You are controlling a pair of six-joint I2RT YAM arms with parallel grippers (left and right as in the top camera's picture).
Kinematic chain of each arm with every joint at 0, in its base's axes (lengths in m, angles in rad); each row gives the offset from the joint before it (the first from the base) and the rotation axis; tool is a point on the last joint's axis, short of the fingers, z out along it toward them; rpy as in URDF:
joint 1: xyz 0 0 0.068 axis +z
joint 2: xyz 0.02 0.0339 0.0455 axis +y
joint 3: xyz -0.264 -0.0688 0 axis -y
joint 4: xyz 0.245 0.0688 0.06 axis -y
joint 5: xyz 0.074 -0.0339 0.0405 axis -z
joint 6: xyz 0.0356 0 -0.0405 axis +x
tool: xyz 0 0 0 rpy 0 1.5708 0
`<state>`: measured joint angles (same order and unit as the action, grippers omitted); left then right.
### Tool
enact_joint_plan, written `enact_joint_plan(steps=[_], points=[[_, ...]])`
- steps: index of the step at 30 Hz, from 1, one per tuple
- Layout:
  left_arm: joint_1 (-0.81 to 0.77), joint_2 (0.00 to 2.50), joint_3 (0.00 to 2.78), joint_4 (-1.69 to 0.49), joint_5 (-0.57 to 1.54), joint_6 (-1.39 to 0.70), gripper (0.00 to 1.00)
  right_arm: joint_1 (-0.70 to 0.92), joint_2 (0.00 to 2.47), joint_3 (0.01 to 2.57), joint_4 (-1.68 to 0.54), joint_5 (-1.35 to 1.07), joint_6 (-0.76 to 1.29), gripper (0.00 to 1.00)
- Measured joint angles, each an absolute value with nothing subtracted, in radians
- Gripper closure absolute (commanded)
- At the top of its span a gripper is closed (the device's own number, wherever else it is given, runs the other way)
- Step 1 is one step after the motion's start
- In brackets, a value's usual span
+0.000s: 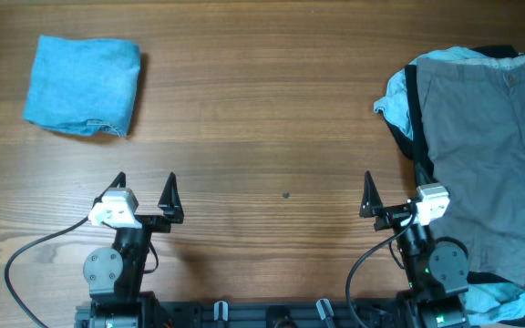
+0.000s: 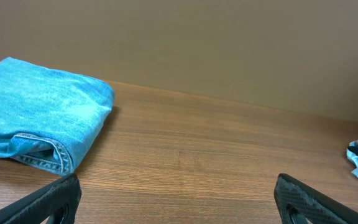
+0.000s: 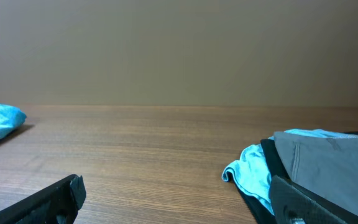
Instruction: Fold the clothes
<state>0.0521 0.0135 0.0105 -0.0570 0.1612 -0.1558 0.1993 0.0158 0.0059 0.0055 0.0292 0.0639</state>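
The grey-khaki shorts [image 1: 486, 155] lie spread and unfolded just outward of the right gripper [image 1: 395, 193], heaped over a black garment [image 1: 412, 109] and a pale blue garment [image 1: 392, 96]. This pile looks still to be folded. The bright blue garment [image 1: 82, 85] sits folded, ahead and outward of the left gripper [image 1: 144, 191], apparently done. Both grippers are spread wide and hold nothing.
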Motion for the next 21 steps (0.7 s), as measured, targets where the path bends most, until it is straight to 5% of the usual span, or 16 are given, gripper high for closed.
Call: enact_joint_plan(steps=[11,21], points=[[0.052,0.014,0.01,-0.053,0.181,-0.156,0.0,0.199,0.016,0.006,0.027,0.03,0.064,0.0],[0.052,0.016,0.062,-0.053,0.446,-0.164,0.0,0.199,0.019,0.019,0.024,-0.141,0.242,0.0]])
